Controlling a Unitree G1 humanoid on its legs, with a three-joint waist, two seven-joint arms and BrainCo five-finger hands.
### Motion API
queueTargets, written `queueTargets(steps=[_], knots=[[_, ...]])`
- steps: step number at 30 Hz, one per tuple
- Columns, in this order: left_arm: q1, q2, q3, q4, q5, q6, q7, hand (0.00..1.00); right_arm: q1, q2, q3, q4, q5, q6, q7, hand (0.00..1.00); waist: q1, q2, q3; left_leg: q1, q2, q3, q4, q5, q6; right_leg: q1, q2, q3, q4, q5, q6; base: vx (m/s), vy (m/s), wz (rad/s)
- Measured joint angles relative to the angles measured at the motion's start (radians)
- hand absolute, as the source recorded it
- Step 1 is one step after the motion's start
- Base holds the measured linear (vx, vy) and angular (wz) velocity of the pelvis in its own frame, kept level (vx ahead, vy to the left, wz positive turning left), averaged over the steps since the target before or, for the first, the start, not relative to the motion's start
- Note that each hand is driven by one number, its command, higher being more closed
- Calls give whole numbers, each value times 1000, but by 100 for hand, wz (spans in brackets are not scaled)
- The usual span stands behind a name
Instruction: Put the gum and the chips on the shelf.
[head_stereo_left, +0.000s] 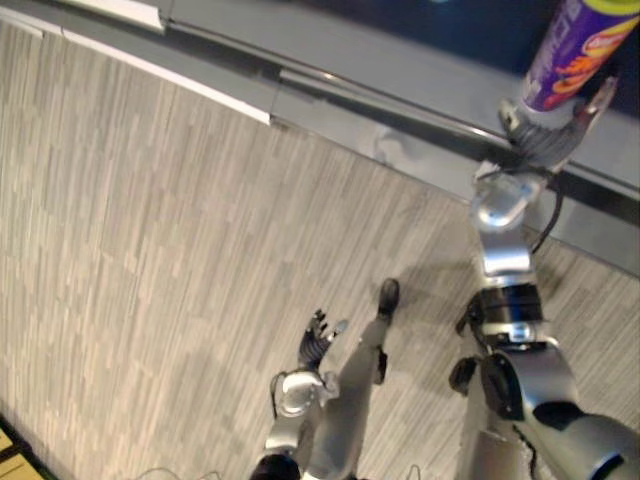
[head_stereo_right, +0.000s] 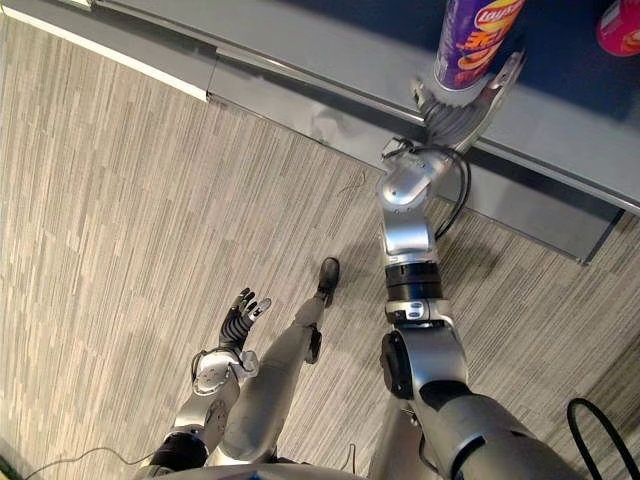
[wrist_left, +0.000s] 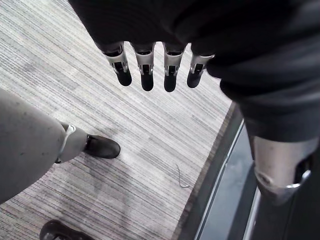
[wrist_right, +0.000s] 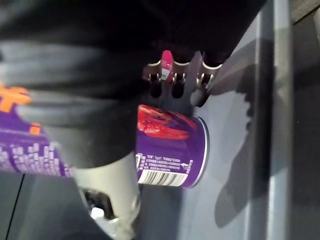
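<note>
Your right robot hand (head_stereo_right: 458, 115) was wide open beside the purple chips can (head_stereo_right: 478, 38), shelf (head_stereo_right: 330, 62) just beyond it; left robot hand (head_stereo_right: 240, 318) hung wide open.

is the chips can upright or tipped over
Upright: the purple chips can stands on end above the grey shelf, its lower end beside the open right robot hand. Whether its base touches the shelf, cannot tell.

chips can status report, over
Right hand open beside chips can at the shelf. Left hand open, low over floor. Red item along shelf, apart from can.
</note>
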Motion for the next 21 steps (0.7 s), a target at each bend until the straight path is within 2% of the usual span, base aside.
queueTargets(steps=[3, 6, 9, 11, 14, 17, 21], knots=[[0, 0, 0, 11, 0, 2, 0, 0, 30, 5, -2, 36, 33, -13, -4, 0, -8, -2, -1, 32, 4, -13, 2, -2, 2, 46, 3, -16, -12, 0, 0, 58, -16, 8], [3, 0, 0, 33, 1, 8, 1, 0, 77, 33, -8, 85, 75, -35, -4, 0, -29, -12, -7, 77, 7, -15, 6, -9, 8, 101, 7, -22, -25, 0, 0, 73, -15, 1], [5, 0, 1, 65, 2, 9, 0, 0, 156, 77, -35, 135, 139, -44, 1, 0, -54, -33, -24, 131, 8, -13, 8, -21, 9, 159, 10, -21, -34, -4, 6, 64, -4, -5], [4, 0, 1, 107, 3, 11, -1, 0, 261, 96, -43, 168, 178, -62, 16, 0, -67, -57, -46, 180, 12, -11, 12, -34, 11, 211, 16, -21, -45, -10, 11, 56, -6, -5], [6, 0, 9, 165, 12, 29, -2, 0, 384, 127, -47, 205, 232, -61, 39, 0, -89, -75, -63, 234, 14, -7, 27, -58, 14, 270, 17, -19, -44, -25, 20, 57, 0, -6], [13, -2, 40, 254, 17, 35, -1, 0, 574, 169, -44, 218, 237, -61, 72, 0, -117, -93, -94, 300, 17, 9, 44, -90, 22, 338, 20, -8, -47, -41, 29, 83, 21, -13], [22, 12, 109, 384, 29, 46, 8, 0, 789, 156, -38, 255, 232, -63, 154, 0, -169, -128, -167, 411, 26, 42, 43, -123, 22, 453, 38, 18, -90, -42, 39, 90, 27, -23]])
